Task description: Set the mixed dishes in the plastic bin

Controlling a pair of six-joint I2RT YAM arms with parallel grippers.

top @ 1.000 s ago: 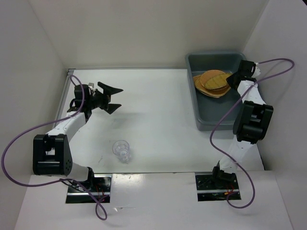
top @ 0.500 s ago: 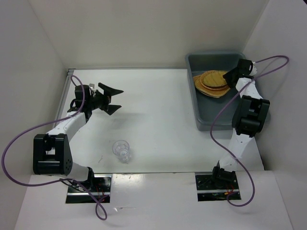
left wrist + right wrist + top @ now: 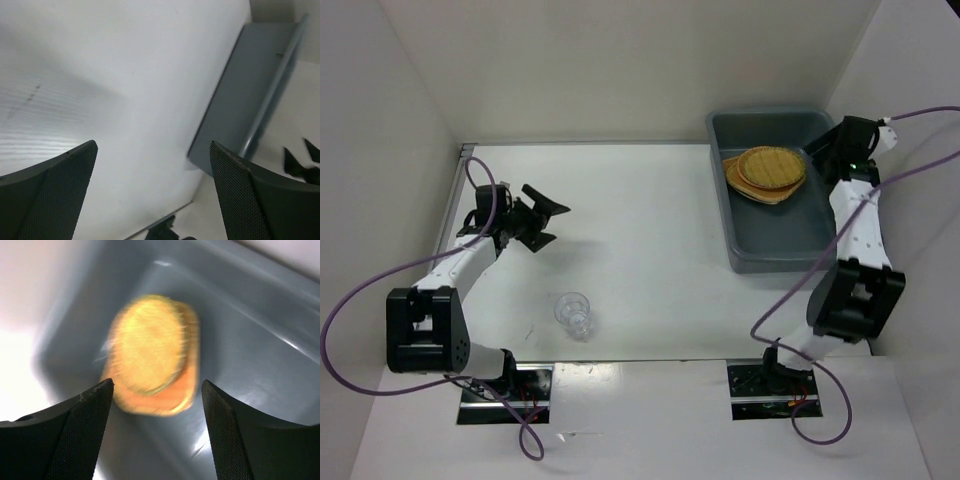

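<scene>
Clear cup (image 3: 573,312) sits base-ward of left gripper (image 3: 551,224), the nearer arm; jaws spread empty, as on right gripper (image 3: 157,387).

The overhead camera sits above and behind my bases, looking down from afar on the whole tabletop (image 3: 650,220), both arms and the plastic bin (image 3: 785,262) at far right. My left wrist camera looks low across the tabletop past my left pincer (image 3: 152,145) toward the bin's outer wall, well away, while my right wrist camera stares down past my right pincer (image 3: 156,385), close and blurred, onto the plates (image 3: 150,352) in the bin. All three share the bin; overhead and right wrist share the plates.
</scene>
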